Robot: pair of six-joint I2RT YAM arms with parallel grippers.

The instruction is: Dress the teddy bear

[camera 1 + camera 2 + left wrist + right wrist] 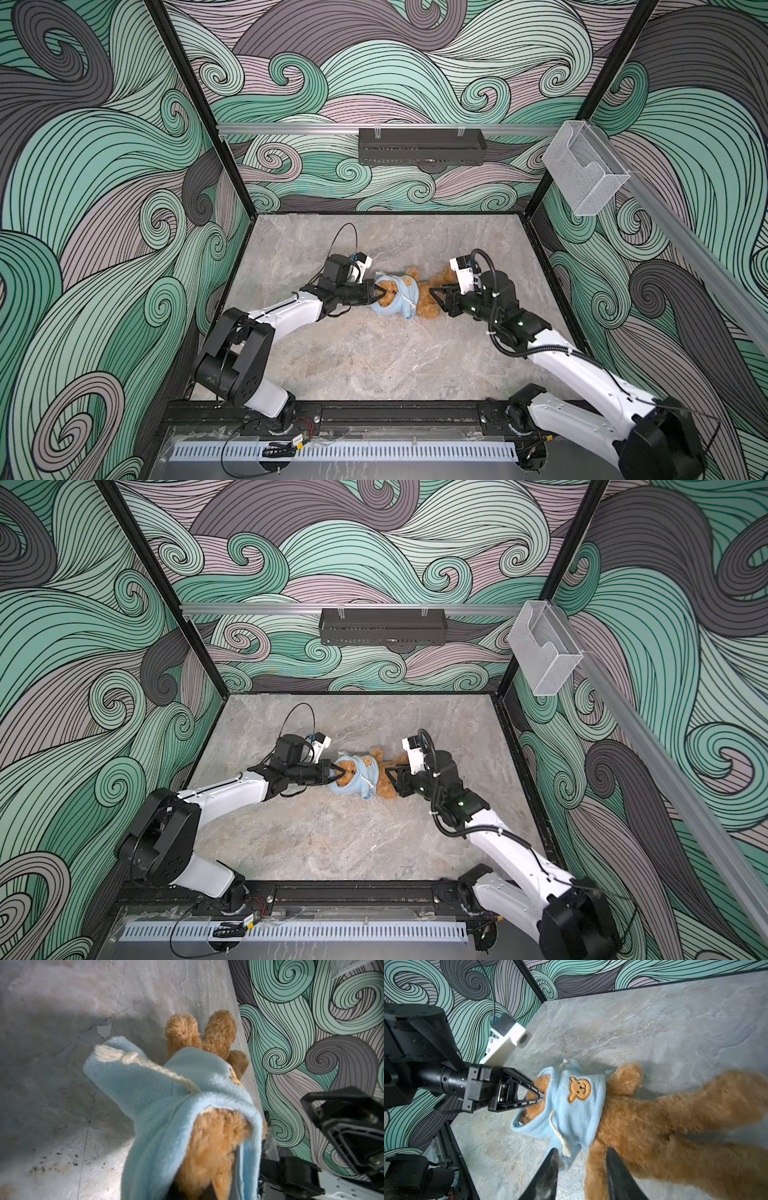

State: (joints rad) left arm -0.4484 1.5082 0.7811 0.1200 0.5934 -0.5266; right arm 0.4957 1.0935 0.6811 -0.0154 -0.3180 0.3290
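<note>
A small plush teddy bear w/ curly golden-brown fur is laid near the ctr of the grey stone-look worktop, head to the L, legs to the R. A light blue fleece shirt is drawn over its head & upper body; the legs are left outside. The left gripper is set at the head end, tips together at the shirt's opening. The right gripper is placed at the leg end; a bear arm & a sleeve are seen btw. its parted tips.
</note>
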